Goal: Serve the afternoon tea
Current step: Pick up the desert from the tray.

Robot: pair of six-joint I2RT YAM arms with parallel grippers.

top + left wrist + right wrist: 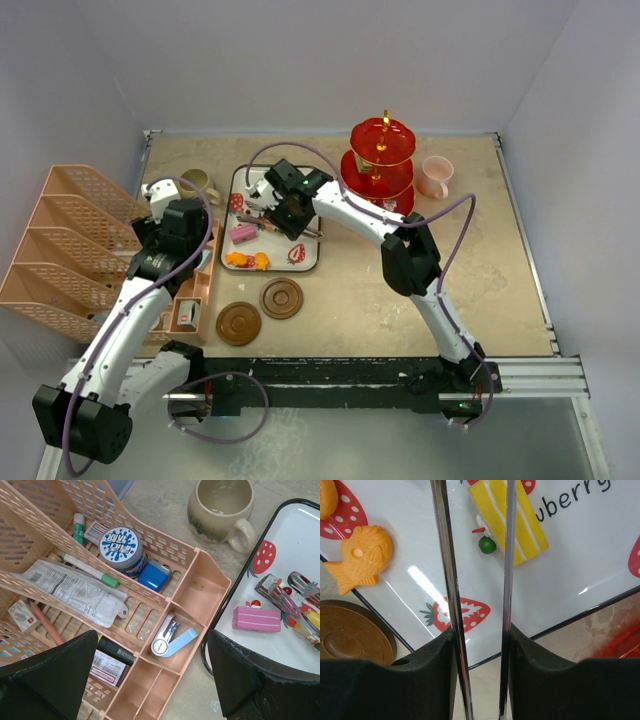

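Only my right wrist view shows the right gripper [480,645] pinching the tweezers [451,580] above sweets [512,520] on the tray [580,555]; left gripper [152,647] spread over the organiser [200,585]; overhead I count two coasters [281,298], two mugs [436,176], one stand [381,160].

Bare tabletop [500,260] lies right of the coasters [281,298]; the stand [381,160] perhaps crowds the tray [277,245]

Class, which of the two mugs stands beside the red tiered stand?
The pink mug, just right of the red stand; the olive-brown mug sits left of the strawberry tray, near the peach organiser.
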